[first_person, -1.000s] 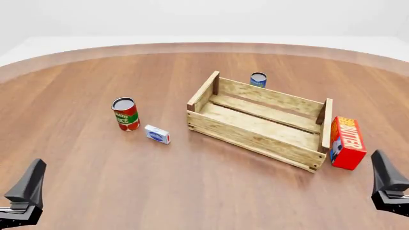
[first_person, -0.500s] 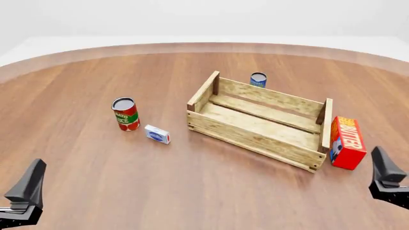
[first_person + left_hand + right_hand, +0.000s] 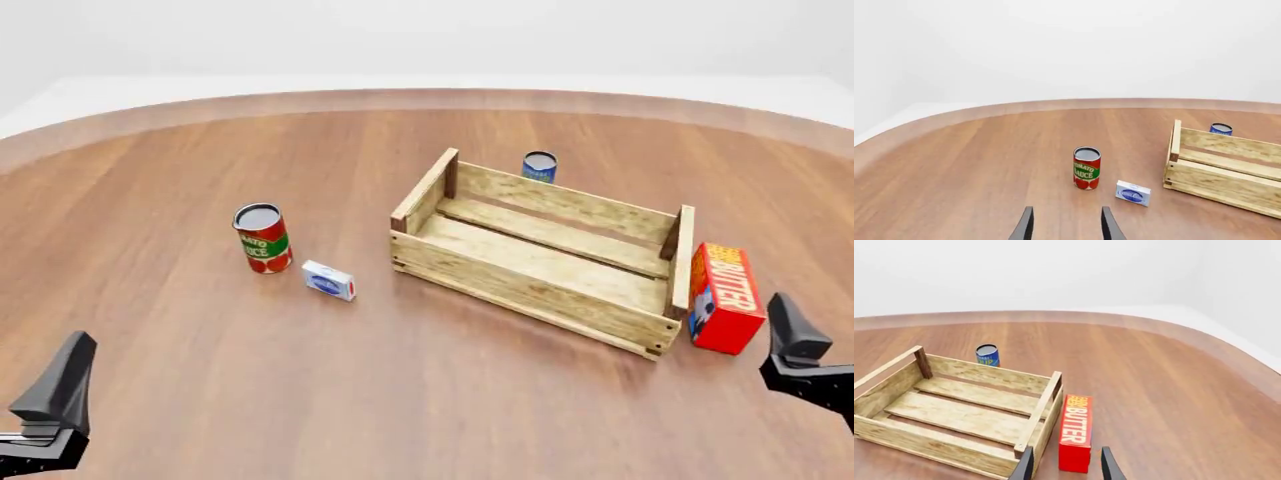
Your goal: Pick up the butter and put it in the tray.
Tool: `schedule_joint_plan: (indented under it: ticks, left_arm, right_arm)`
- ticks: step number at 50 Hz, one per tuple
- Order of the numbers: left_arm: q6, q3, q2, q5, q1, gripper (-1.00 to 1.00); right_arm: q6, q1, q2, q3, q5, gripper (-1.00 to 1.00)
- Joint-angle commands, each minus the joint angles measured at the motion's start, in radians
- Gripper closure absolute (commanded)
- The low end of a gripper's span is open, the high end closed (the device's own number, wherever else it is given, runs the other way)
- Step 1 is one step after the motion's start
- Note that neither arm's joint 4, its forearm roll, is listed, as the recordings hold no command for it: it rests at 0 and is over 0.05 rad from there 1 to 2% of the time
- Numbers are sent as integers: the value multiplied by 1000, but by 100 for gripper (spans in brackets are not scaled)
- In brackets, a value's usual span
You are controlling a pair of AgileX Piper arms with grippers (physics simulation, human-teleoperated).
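Butter [image 3: 725,296] stands on the bench just outside the empty tray [image 3: 541,250]; right hand [image 3: 1066,467], open and empty, nears it—nothing picked up yet.

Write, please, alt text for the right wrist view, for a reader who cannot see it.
A red butter carton lies on a wooden table, right beside one end of an empty wooden slat crate. The right gripper is open just short of the carton. A small blue can stands behind the crate.
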Motion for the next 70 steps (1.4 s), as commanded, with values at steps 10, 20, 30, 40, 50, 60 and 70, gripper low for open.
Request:
schedule_joint_plan:
  ticks: [10,20,30,40,50,60,70]
  left_arm:
    - [0,0,0,0,0,-100]
    - [0,0,0,0,0,-100]
    - [0,0,0,0,0,-100]
    - [0,0,0,0,0,-100]
    - [0,0,0,0,0,-100]
    - [0,0,0,0,0,-100]
    - [0,0,0,0,0,-100]
  right_arm:
    - [31,-28,145,-1,-152,-100]
    - [-5,-33,229,13,-227,-100]
    - [-12,-34,303,13,-287,-100]
    - [-15,-34,412,7,-375,-100]
    - [-8,-30,489,-12,-426,-100]
    - [2,-27,578,-17,-495,-100]
    - [2,-34,645,-23,-545,-100]
